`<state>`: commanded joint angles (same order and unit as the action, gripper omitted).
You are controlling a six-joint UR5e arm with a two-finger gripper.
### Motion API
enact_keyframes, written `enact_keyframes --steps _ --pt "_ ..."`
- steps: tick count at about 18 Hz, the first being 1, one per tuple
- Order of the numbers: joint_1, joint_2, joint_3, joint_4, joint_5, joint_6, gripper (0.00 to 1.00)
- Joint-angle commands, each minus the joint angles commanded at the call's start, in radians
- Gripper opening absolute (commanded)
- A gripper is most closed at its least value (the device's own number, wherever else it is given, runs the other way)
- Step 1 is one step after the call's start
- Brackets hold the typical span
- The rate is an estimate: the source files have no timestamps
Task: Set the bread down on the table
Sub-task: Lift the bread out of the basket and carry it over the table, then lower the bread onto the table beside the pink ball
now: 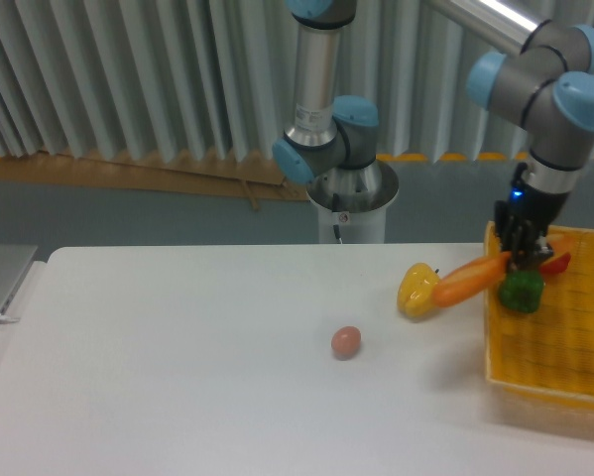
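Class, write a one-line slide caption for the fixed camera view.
Gripper holds the bread aloft over the yellow tray's left edge, beside the yellow pepper on the table.

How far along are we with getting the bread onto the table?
Done: the bread is out of the yellow tray. In hand: the gripper is shut around its middle, holding it tilted in the air, its low end near the yellow pepper. Left: lower it onto the table and release.
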<state>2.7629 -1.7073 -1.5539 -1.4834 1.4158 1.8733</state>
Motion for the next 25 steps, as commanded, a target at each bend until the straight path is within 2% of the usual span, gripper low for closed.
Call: enact_keyframes --steps 6,12,15,18,19,25 --pt "-0.156 -0.011 0.023 0.011 0.024 -0.218 0.19" --pt "-0.272 -0.047 0.051 0.015 0.048 -0.331 0.19" --pt "-0.336 -0.077 0.058 0.084 0.055 -0.425 0.19" --pt "-0.394 -0.121 0.058 0.12 0.121 -0.476 0.19" --pt "-0.407 -0.136 0.057 0.147 0.142 -0.482 0.19" --pt "-0.411 -0.196 0.057 0.222 0.149 -0.479 0.19"
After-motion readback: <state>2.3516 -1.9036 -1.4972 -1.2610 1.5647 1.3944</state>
